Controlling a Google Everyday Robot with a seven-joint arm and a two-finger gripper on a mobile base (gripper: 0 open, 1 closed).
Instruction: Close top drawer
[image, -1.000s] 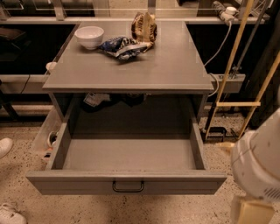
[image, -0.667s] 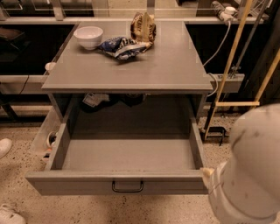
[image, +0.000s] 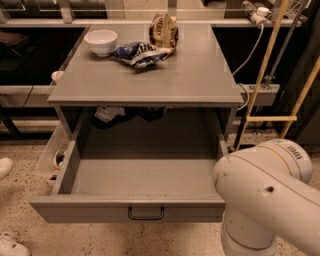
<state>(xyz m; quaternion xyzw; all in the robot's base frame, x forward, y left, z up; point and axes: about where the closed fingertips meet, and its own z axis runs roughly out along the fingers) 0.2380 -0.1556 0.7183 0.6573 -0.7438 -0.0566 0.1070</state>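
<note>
- The top drawer (image: 100, 212) stands pulled well out under the cabinet top (image: 150, 80), with its handle (image: 146, 214) centred on the front.
- Our gripper is out of sight and only the white arm (image: 270, 195) shows, at the lower right. We cannot tell whether the gripper is apart or together.
- A push near the right corner could skew the drawer and jam it.
- A hard shove might jolt the bowl (image: 101, 41) on top.
</note>
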